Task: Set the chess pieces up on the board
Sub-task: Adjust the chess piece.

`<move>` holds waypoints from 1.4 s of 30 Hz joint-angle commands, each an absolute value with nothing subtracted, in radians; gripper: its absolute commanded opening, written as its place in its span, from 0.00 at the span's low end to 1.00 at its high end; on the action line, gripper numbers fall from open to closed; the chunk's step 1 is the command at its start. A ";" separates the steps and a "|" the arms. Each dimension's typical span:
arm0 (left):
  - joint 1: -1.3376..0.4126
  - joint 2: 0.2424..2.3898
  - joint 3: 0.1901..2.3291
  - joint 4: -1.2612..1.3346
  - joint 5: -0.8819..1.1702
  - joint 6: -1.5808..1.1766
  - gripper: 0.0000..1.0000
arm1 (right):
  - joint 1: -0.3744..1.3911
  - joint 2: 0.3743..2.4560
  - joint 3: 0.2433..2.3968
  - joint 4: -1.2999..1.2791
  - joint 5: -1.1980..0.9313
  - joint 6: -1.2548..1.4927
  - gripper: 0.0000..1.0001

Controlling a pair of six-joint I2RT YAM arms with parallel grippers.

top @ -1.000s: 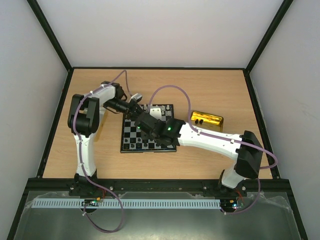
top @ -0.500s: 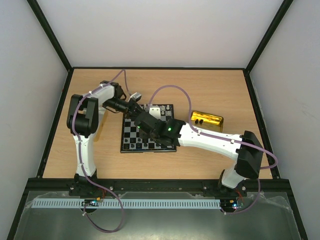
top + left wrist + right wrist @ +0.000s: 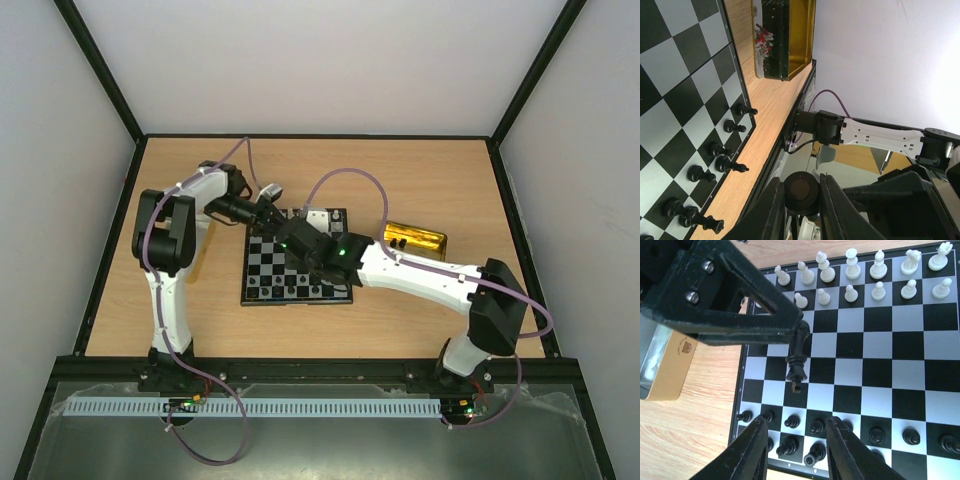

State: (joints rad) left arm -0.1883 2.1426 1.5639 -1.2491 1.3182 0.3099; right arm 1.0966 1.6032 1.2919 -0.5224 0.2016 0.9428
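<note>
Black and slender, with a turned stem, one black piece (image 3: 796, 360) hung tilted and head-down over the board (image 3: 262, 264). The left gripper (image 3: 801, 182) was pinched tight on its round base. The one board, a flat checker of matt black and pale grey squares inside a thin black rim, lay on the wood-grain table (image 3: 420, 170) between the two white arms.

The right gripper (image 3: 796, 421) hovered above the board, its two dark fingers spread apart with nothing between them.

Thirteen white pieces (image 3: 878, 290) could be counted in two rows along the far side, seven behind and six in front, glossy and cream-coloured. The left arm's claw hid that side's left end. The black pieces (image 3: 875, 435) stood in two rows along the near side, but the spread fingers hid some of them, so no sure count was possible.

Two containers flanked the board. One shiny gold tray (image 3: 415, 240) sat apart on the right, and one tin (image 3: 670, 365), silver inside and tan outside, sat just beside the left edge.
</note>
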 commanded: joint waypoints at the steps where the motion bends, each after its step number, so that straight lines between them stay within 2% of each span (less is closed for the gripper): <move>1: -0.181 2.096 1.553 -1.261 1.349 0.320 0.02 | 1.072 1.627 1.287 -0.486 0.194 0.930 0.31; 27: -0.167 2.118 1.557 -1.264 1.354 0.324 0.02 | 1.022 1.717 1.375 -0.455 0.128 0.878 0.28; 42: -0.160 2.122 1.556 -1.272 1.355 0.334 0.02 | 1.007 1.754 1.411 -0.457 0.121 0.874 0.08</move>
State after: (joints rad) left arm -0.1669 2.1315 1.5639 -1.2503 1.3338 0.3111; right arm 1.0138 1.7473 1.3758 -0.4644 0.1055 0.8757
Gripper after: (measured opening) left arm 0.144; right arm 0.093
